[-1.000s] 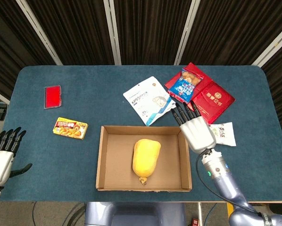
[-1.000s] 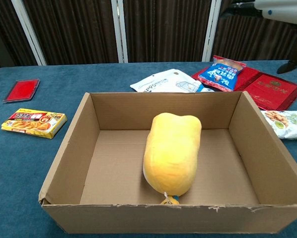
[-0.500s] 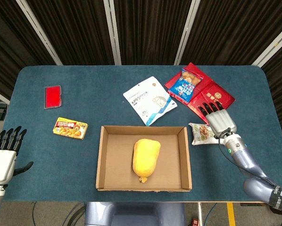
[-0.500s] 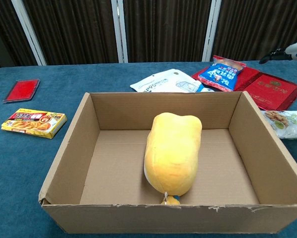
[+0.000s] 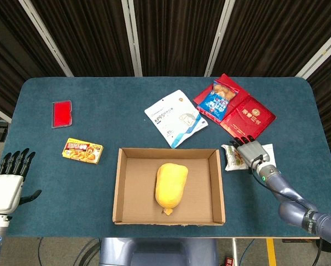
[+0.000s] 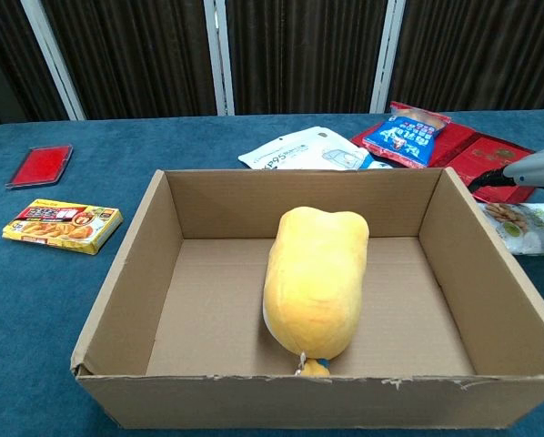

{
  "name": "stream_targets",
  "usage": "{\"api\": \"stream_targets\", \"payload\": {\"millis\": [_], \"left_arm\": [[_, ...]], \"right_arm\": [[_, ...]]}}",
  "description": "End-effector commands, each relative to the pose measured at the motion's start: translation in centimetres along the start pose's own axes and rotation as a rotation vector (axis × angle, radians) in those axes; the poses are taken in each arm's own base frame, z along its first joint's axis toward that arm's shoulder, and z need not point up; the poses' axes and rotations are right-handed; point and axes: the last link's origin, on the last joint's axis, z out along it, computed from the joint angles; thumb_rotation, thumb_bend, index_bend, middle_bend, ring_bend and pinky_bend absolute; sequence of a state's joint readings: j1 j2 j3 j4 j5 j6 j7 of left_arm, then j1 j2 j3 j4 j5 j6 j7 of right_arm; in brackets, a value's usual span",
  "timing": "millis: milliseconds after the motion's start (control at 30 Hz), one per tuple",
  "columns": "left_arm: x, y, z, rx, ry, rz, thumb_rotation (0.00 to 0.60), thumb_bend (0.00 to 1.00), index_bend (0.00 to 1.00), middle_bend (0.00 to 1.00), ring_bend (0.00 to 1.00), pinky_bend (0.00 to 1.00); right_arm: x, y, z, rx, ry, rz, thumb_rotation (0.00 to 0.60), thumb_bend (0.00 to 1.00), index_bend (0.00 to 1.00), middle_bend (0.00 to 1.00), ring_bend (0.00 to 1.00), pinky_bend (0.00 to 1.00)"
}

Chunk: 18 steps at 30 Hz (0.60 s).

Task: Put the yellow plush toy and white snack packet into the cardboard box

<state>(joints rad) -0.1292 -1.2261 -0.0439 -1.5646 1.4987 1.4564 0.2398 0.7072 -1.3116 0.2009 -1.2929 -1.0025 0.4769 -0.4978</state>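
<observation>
Tabletop [image 5: 127, 88]: dark blue-teal cloth surface, rounded corners. Lying directly on it:
- cardboard box [image 5: 120, 188], open top, near front edge at centre
- yellow food carton [image 5: 82, 151], flat, left of the box, apart from it
- red flat case [image 5: 61, 113], far left, behind the carton
- white mask pouch [image 5: 174, 117], just behind the box, askew
- red certificate folder, back right, open; blue snack bag [image 5: 220, 98] lies on top of it
- white snack packet [image 5: 234, 157], just beside the box's right wall
</observation>
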Motion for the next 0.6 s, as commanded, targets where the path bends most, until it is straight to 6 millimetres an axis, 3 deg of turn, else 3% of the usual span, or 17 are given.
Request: {"api": "stream_targets", "payload": {"millis": [33, 133, 267, 333, 400, 500, 600], "left_arm": [[-0.2, -0.1, 0.2, 0.002, -0.009, 0.004, 0.600, 0.04, 0.00, 0.00, 0.00, 0.00], [-0.2, 0.0, 0.3, 0.000, -0.013, 0.005, 0.600, 0.04, 0.00, 0.00, 0.00, 0.00], [-0.4, 0.1, 0.5, 0.000, -0.018, 0.010, 0.600, 0.04, 0.00, 0.00, 0.00, 0.00], [-0.5, 0.1, 0.6, 0.002, -0.024, 0.013, 0.600, 0.04, 0.00, 0.00, 0.00, 0.00], [-0.6, 0.1, 0.7, 0.002, -0.030, 0.017, 0.600, 0.04, 0.00, 0.00, 0.00, 0.00], [-0.6, 0.1, 0.7, 0.000, -0.033, 0.018, 0.600, 0.04, 0.00, 0.00, 0.00, 0.00], [-0.4, 0.2, 0.6, -0.006, -0.028, 0.018, 0.600, 0.04, 0.00, 0.00, 0.00, 0.00]], "right_arm": [[-0.6, -0.3, 1.0, 0.008, -0.027, -0.008, 0.600, 0.00, 0.00, 0.00, 0.00, 0.00], [-0.8, -0.3, 1.5, 0.008, -0.036, -0.009, 0.600, 0.02, 0.00, 0.00, 0.00, 0.02], [-0.7, -0.1, 2.1, 0.001, -0.032, -0.009, 0.600, 0.16, 0.04, 0.02, 0.08, 0.29], [-0.6, 0.1, 2.3, -0.005, -0.019, -0.007, 0.600, 0.21, 0.15, 0.10, 0.17, 0.42], [-0.6, 0.2, 2.3, -0.008, -0.009, -0.005, 0.600, 0.26, 0.31, 0.25, 0.29, 0.54], [-0.8, 0.4, 2.3, -0.009, -0.004, -0.011, 0.600, 0.30, 0.47, 0.42, 0.47, 0.70], [-0.6, 0.4, 2.1, -0.005, 0.030, -0.040, 0.600, 0.34, 0.59, 0.53, 0.58, 0.82]]}}
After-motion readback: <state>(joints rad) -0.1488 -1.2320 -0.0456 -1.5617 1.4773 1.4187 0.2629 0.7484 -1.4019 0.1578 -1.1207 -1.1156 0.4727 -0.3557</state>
